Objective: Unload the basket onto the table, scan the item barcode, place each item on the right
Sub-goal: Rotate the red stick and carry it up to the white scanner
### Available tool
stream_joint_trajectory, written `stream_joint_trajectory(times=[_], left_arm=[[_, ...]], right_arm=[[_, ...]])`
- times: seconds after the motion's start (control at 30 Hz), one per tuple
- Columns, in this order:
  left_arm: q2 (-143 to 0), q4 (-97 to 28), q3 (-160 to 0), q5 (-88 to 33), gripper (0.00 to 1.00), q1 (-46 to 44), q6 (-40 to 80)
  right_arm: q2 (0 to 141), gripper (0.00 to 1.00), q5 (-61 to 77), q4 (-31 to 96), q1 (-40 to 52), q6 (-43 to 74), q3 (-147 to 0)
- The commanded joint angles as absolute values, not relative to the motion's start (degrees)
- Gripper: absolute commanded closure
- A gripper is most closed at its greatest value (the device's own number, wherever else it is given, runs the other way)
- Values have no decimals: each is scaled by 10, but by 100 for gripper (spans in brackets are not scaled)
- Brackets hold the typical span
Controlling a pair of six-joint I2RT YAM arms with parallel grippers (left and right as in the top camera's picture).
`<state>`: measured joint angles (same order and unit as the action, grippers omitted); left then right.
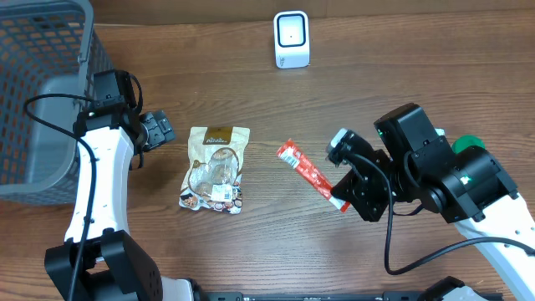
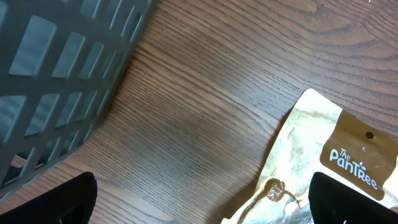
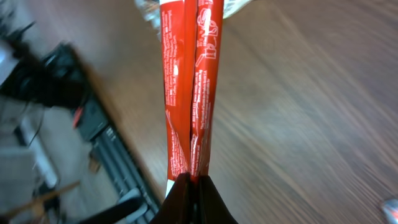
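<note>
Red stick packet point(image 1: 305, 171) clamped in right gripper point(image 1: 341, 199)
You see the right jaws closed tight on one end of the packet, which sits between the snack pouch point(image 1: 216, 169) and the right arm, well apart from the scanner point(image 1: 292, 39). Your left gripper point(image 1: 160, 130) stands fully spread, holding nothing, beside the basket point(image 1: 33, 50).

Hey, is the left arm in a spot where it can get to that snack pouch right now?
Probably yes. The left gripper hangs beside the snack pouch with jaws open, and only bare table lies between them; the basket sits on its far side, out of the way.
</note>
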<state>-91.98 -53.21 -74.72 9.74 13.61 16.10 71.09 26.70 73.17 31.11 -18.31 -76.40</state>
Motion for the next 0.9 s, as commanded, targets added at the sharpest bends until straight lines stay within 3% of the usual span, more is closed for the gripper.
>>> stream_joint_trajectory(times=[0.0,0.5,0.7,0.87], left_arm=[[-915,-533,-750,105,0,135,154],[-915,-533,-750,105,0,135,154],[-915,-533,-750,105,0,135,154],[-915,-533,-750,105,0,135,154]], right_arm=[[707,96,316,739,308,-261,-766],[708,96,282,736,308,-258,-766],[730,96,66,679,308,-114,-766],[763,97,-18,606,308,-110,-766]])
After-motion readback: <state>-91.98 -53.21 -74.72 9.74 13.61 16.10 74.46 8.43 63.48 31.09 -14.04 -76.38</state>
